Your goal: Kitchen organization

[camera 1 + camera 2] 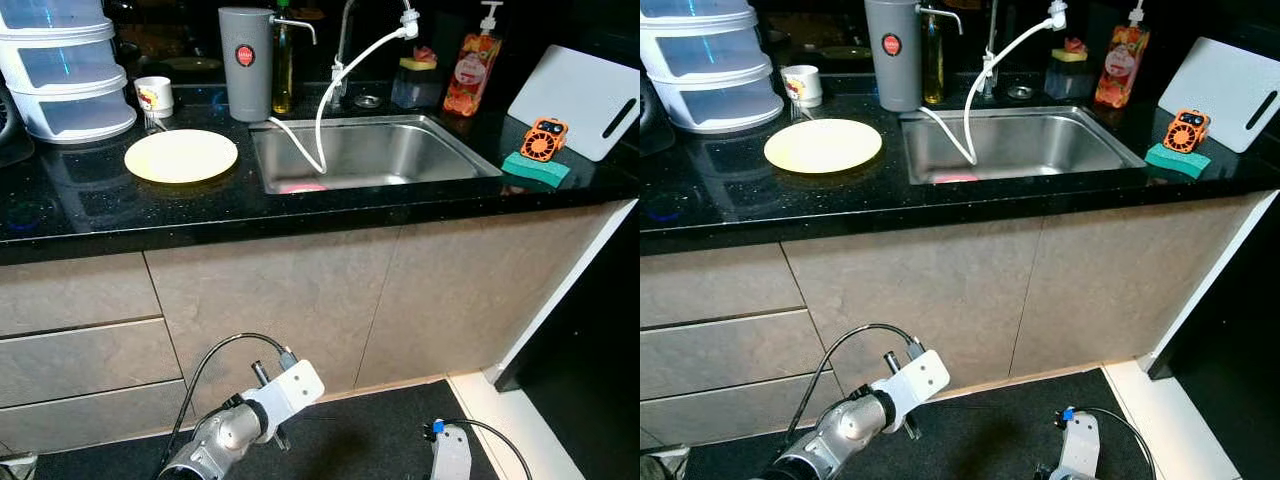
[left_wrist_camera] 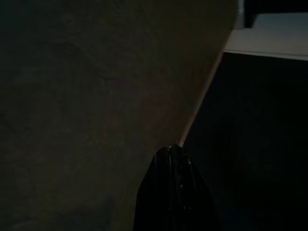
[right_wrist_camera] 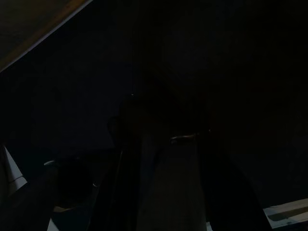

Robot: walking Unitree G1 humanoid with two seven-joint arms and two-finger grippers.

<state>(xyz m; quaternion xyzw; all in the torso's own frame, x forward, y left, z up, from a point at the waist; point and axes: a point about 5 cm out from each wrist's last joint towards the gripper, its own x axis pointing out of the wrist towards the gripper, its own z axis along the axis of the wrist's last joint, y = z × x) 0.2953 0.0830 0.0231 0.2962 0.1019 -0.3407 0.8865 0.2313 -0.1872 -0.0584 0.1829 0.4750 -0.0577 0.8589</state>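
A pale yellow plate [image 1: 181, 155] lies on the black counter [image 1: 120, 215], left of the steel sink [image 1: 372, 150]. Something pink [image 1: 303, 187] lies at the sink's bottom near its front wall. A white mug [image 1: 154, 96] stands behind the plate. An orange gadget [image 1: 545, 139] rests on a green sponge [image 1: 535, 168] to the right of the sink. My left arm [image 1: 268, 400] hangs low in front of the cabinet doors. In the dark left wrist view, the left gripper [image 2: 175, 150] is shut with nothing in it. My right arm [image 1: 451, 455] hangs idle near the floor.
Stacked clear containers [image 1: 65, 70] stand at the counter's back left. A grey canister [image 1: 246, 62], an oil bottle [image 1: 284, 62], a tap with a white hose [image 1: 345, 70], a soap bottle [image 1: 472, 68] and a white cutting board [image 1: 580, 100] line the back. Beige cabinet fronts [image 1: 300, 300] and dark floor lie below.
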